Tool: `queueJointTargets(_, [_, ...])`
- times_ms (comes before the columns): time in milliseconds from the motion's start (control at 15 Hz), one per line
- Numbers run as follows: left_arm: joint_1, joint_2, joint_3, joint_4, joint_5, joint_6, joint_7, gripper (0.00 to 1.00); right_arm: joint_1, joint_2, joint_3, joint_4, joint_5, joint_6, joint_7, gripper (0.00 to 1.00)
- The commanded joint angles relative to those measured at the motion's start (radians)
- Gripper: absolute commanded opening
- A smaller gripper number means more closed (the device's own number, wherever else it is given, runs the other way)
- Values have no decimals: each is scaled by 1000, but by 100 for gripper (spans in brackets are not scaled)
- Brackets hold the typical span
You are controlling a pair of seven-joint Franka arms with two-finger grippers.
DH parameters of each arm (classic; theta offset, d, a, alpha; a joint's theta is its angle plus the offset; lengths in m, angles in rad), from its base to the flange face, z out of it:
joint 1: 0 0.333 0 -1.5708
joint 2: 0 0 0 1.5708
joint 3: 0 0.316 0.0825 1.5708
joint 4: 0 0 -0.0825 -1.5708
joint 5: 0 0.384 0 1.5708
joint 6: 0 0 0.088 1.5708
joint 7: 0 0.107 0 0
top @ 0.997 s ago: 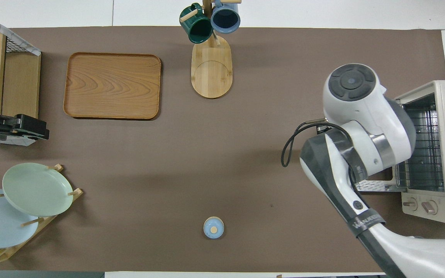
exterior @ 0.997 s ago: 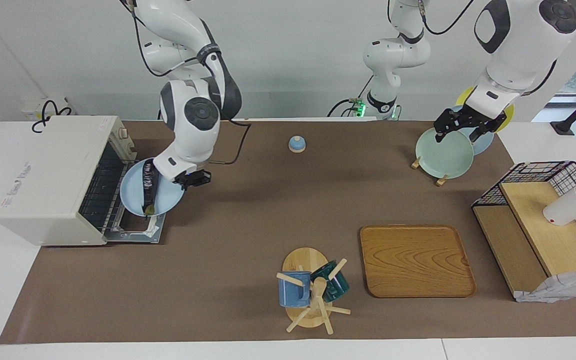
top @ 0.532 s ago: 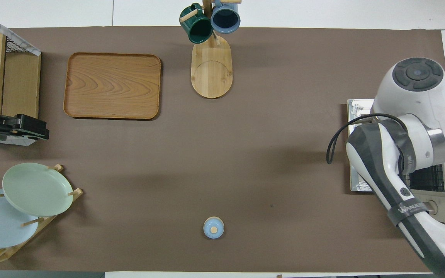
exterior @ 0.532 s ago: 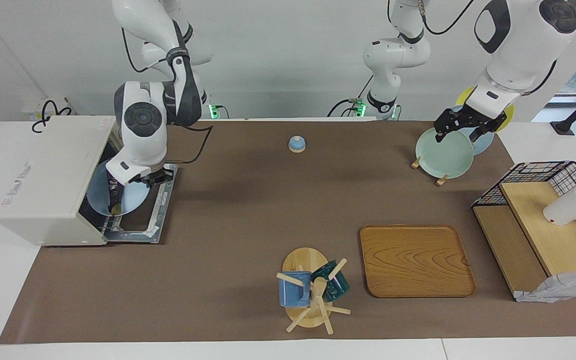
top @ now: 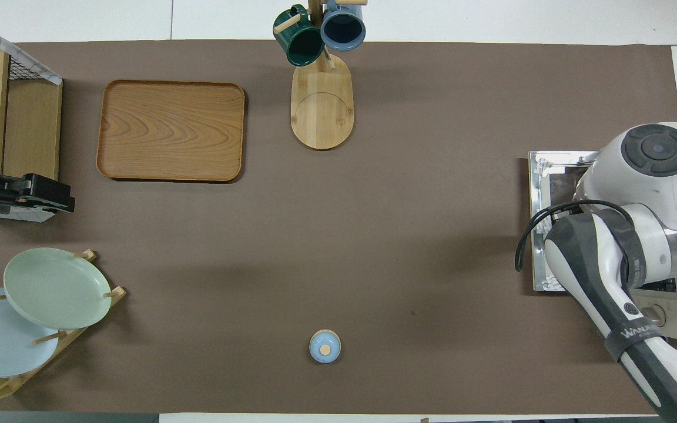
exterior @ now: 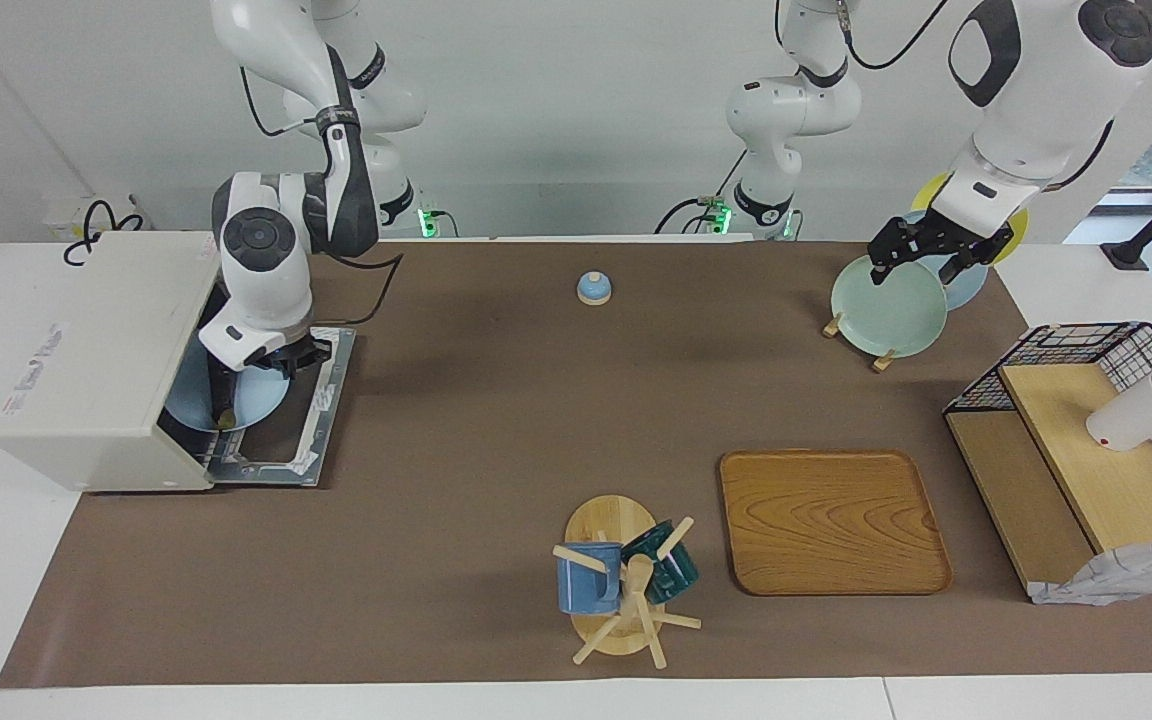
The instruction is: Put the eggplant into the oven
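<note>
Two arms: only the right one is engaged; the left one is kept waiting.
Oven (exterior: pixel 96 350): set at the right arm's end of the counter (exterior: pixel 486 420), its mouth turned toward the counter's middle, with the oven door (exterior: pixel 291 440) let down flat in front of it.
Eggplant (exterior: pixel 223 395): carried on a light blue plate (exterior: pixel 251 400) that is held over the open door and is already partly inside the oven's mouth.
Right claw (exterior: pixel 261 362): pressed together on the plate's rim at the edge facing away from the oven.
Key relation: the eggplant is found just below the right claw and on its oven side. Its long axis is laid across the mouth, with the stem tip pointed away from the robots.
Coming move: a short further push into the oven is judged to be needed, with the plate kept level so that nothing rolls off.
Room: the mouth looks wide enough for the plate, but the clearance overhead cannot be judged.
Left claw (exterior: pixel 921 262): spread and empty, held near a green plate (exterior: pixel 886 310) in the rack, well apart from the oven.
</note>
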Motion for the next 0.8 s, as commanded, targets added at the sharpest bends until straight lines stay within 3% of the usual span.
queueJointTargets(0, [16,-8,-11,-4,15,-2,11,100,-27,-21,14,-38,4,18,-42,0])
queueJointTargets(399, [16,-8,-11,-4,15,-2,11,100,-79,-21,15,-38,4,13,-120,0])
queueJointTargets(665, [16,-8,-11,-4,15,-2,11,100,-75,-18,15,-35,41,19,-122,22])
queueJointTargets(731, [16,-8,-11,-4,15,-2,11,100,-70,-18,15,-32,41,18,-120,22])
